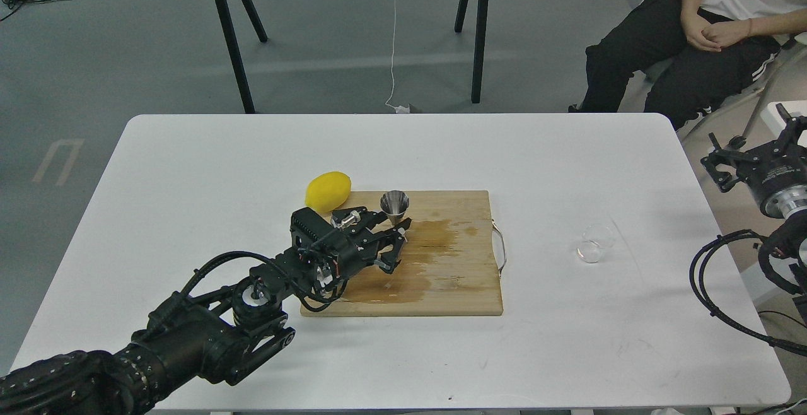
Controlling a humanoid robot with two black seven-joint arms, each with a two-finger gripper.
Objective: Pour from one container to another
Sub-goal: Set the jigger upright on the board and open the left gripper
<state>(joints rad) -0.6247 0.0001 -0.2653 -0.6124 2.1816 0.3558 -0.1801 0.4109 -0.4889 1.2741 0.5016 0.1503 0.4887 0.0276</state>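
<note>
The shiny steel jigger [394, 202] stands upright on the back left of the wooden cutting board [460, 289]. Only its upper cone shows; the lower half is hidden behind my left gripper [393, 243], which is partly open beside it on the left. The small clear glass cup [592, 244] is on the white table right of the board and seems to lie on its side, far from both grippers. My right gripper [750, 150] hovers beyond the table's right edge, open and holding nothing.
A yellow lemon [328, 189] rests on the table against the board's back left corner. A dark wet stain [410, 270] covers the board's middle, and a wire handle [501, 248] sticks out on its right. A seated person [706, 30] is at the back right.
</note>
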